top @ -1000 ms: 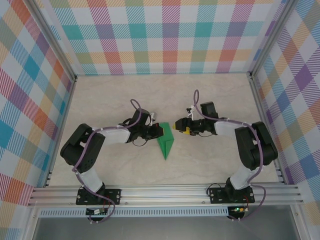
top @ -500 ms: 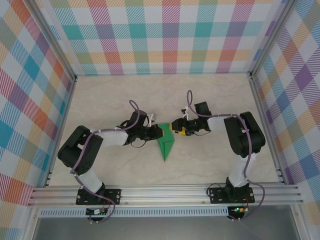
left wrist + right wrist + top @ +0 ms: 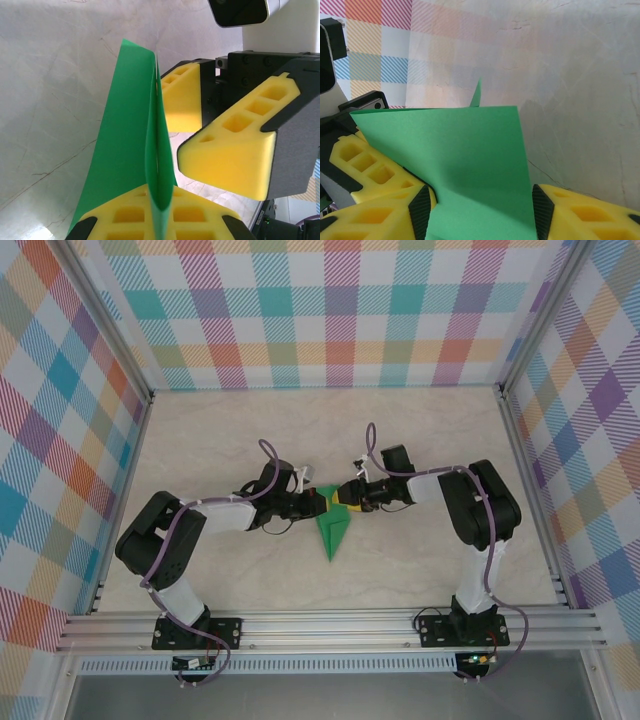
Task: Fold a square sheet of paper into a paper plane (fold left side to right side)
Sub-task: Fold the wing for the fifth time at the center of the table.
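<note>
The paper plane (image 3: 331,532) is a narrow bright-green dart on the table, its tip toward the near edge. My left gripper (image 3: 320,502) is shut on its far end; in the left wrist view the yellow pads (image 3: 125,215) pinch the upright folded layers (image 3: 156,150). My right gripper (image 3: 345,498) faces it from the right and is open. In the right wrist view a green flap (image 3: 455,150) spans the gap between its fingers (image 3: 422,212), not pinched. The right gripper's yellow fingers (image 3: 232,150) stand close beside the fold.
The pale marbled tabletop (image 3: 420,440) is ringed by plaid walls (image 3: 330,310). An aluminium rail (image 3: 330,625) runs along the near edge by the arm bases. The two grippers almost touch over the paper.
My right gripper has slid left up to the paper's far end and its jaws have narrowed. The left gripper has stayed shut on the paper, nearly still.
</note>
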You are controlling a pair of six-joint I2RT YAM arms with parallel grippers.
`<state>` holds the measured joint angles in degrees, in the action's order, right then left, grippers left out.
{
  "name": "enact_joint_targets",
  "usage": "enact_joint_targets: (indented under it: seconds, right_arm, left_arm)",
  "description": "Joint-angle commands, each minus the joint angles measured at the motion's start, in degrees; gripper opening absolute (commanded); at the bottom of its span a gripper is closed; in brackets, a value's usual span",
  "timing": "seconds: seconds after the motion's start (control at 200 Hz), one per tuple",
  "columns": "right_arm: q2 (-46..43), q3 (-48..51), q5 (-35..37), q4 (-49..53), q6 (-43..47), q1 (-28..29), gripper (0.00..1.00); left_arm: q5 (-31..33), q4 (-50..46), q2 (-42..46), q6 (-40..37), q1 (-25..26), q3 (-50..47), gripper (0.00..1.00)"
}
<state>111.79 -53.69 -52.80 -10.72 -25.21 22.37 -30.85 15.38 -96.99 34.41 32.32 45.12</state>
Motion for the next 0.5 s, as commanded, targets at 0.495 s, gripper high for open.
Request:
enact_joint_targets:
  seconds: [0.495]
  right_arm:
    - [-3.99,2.14,4.42,7.29,4.78,0.39,0.16]
  left_arm:
    - [0.67,-0.26,-2.68,-2.52,-1.37,0.05,0.13]
